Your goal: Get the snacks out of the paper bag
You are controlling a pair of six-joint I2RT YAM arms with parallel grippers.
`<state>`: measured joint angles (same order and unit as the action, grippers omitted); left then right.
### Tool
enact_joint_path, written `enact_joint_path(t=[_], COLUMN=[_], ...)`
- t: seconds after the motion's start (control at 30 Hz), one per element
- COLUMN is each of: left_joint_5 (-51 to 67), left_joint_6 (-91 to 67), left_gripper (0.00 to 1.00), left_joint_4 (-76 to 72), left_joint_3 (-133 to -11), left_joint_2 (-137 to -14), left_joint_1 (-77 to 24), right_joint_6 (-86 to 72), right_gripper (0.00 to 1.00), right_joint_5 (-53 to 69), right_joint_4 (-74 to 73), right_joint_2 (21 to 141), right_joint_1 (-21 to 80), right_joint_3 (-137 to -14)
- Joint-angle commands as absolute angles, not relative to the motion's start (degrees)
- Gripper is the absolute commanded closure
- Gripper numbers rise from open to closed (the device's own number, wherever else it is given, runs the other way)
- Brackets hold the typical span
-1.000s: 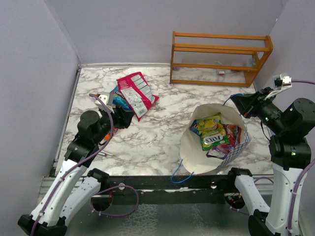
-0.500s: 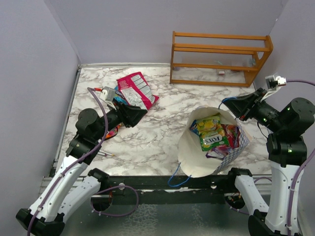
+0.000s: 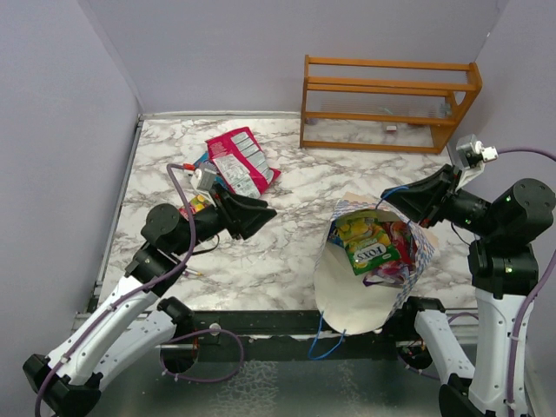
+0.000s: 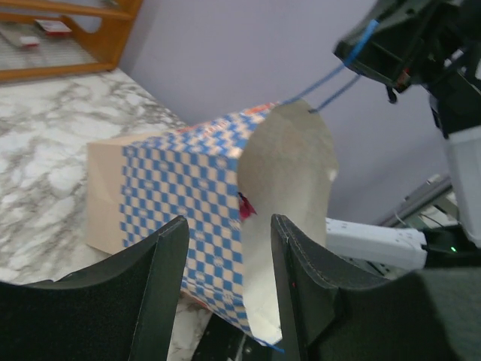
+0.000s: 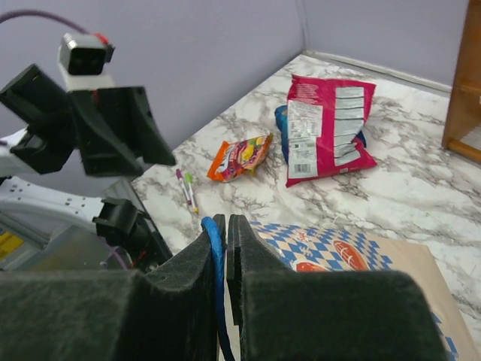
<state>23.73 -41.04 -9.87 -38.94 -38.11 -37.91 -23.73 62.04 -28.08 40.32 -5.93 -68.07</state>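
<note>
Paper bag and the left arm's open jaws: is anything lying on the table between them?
No. In the top view only bare marble table lies between the left jaws and the paper bag.

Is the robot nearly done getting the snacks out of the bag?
Not yet. Done: a red-pink packet and an orange packet lie out on the table. In hand: the right hand is shut on the blue handle of the bag; the left hand is open and empty, facing the bag. Left: a green packet and other snacks are inside the bag.
</note>
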Motion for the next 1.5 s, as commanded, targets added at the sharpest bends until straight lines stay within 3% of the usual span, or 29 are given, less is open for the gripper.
enact_joint_path(t=[0.0, 0.2, 0.43, 0.57, 0.87, 1.47], left_joint_5=[20.36, 15.50, -3.27, -7.44, -9.91, -7.19], left_joint_6=[-42.07, -36.64, -10.94, 2.21, 18.73, 17.22], left_gripper=[0.49, 0.49, 0.45, 0.43, 0.42, 0.44], left_joint_4=[-15.87, -14.58, -5.76, -0.61, -5.92, -11.48], left_joint_3=[-37.05, -40.55, -51.72, -58.48, -62.62, -69.43], left_joint_2=[-37.27, -42.01, -54.75, -65.68, -82.31, -100.23], left_joint_1=[-45.54, -56.97, -82.27, -89.99, -90.68, -85.17], right_joint_6=[-23.48, -24.53, -24.33, -24.60, -24.86, -25.15], right_gripper=[0.93, 0.93, 0.93, 0.93, 0.93, 0.93], right_joint_5=[52.14, 49.88, 49.38, 50.29, 51.70, 50.27], right_joint_4=[-30.62, -28.01, -27.66, -27.45, -27.70, -28.39], right_joint_2=[39.86, 41.88, 41.99, 41.69, 40.75, 40.43], right_joint_1=[-5.45, -5.48, -5.49, -5.50, -5.45, -5.49], right_joint_3=[-70.19, -72.63, -74.71, -75.37, -75.64, -79.20])
